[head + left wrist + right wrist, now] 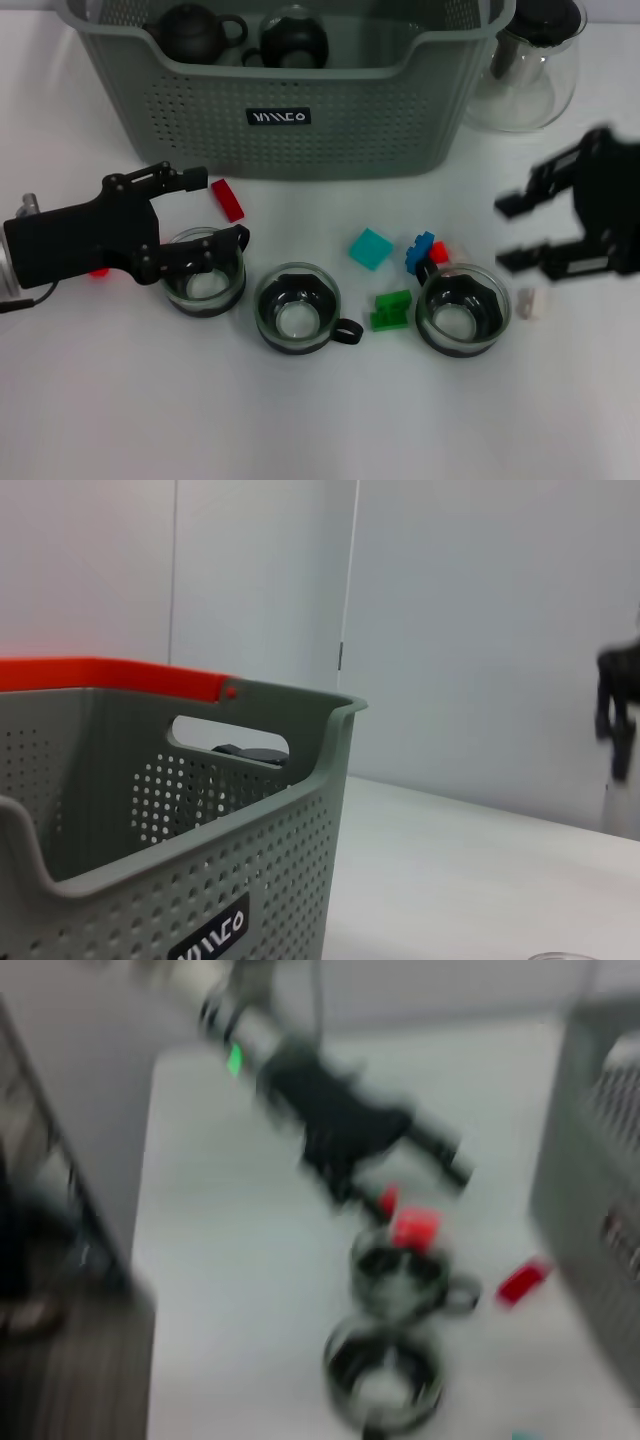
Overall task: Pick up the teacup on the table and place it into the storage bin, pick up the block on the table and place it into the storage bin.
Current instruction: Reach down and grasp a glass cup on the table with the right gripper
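Storage bin [330, 120] at counter [300, 420] back holds one dark teapot and one glass teacup. Three glass teacups [296, 308] in a row before it. Left pincer [215, 205] spread wide over leftmost teacup [204, 271]. Right pincer [515, 232] open, blurred. Small blocks [371, 248] scattered between cups.

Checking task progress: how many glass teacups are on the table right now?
3. Left teacup at the left gripper, middle teacup, right teacup near the right gripper. One visible in the storage bin, though its walls may hide more.
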You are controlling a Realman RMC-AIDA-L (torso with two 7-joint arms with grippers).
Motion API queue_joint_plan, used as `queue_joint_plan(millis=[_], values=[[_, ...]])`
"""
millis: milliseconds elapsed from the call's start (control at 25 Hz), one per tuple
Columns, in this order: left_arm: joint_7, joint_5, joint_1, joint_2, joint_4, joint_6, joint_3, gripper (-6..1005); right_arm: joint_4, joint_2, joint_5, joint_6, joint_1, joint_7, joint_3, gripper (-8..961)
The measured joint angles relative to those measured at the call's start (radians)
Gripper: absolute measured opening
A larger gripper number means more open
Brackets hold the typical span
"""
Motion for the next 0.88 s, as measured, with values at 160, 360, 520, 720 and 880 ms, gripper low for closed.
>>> queue_joint_plan(millis=[160, 360, 520, 720, 880], values=[[0.002, 0.001, 0.0, -0.002, 0.0, -0.001, 0.0, 841, 0.029, 0.025, -0.175, 0.035, 0.048, 0.032, -0.124, 493], [0.004, 0.0, 0.004, -0.006, -0.002, -0.001, 0.0, 841, 0.098, 0.029, -0.291, 0.17, 0.108, 0.139, -0.238, 493], [0.004, 0.0, 0.009, -0.006, -0.002, -0.001, 0.0, 841, 0.222, 0.029, -0.325, 0.228, 0.174, 0.203, -0.255, 494], [0.004, 0.0, 0.011, -0.007, -0.003, -0.004, 0.0, 841, 0.405, 0.029, -0.366, 0.28, 0.254, 0.207, -0.276, 494], [0.004, 0.0, 0.011, -0.008, -0.011, -0.009, 0.0, 841, 0.449, 0.03, -0.387, 0.337, 0.261, 0.205, -0.335, 494]])
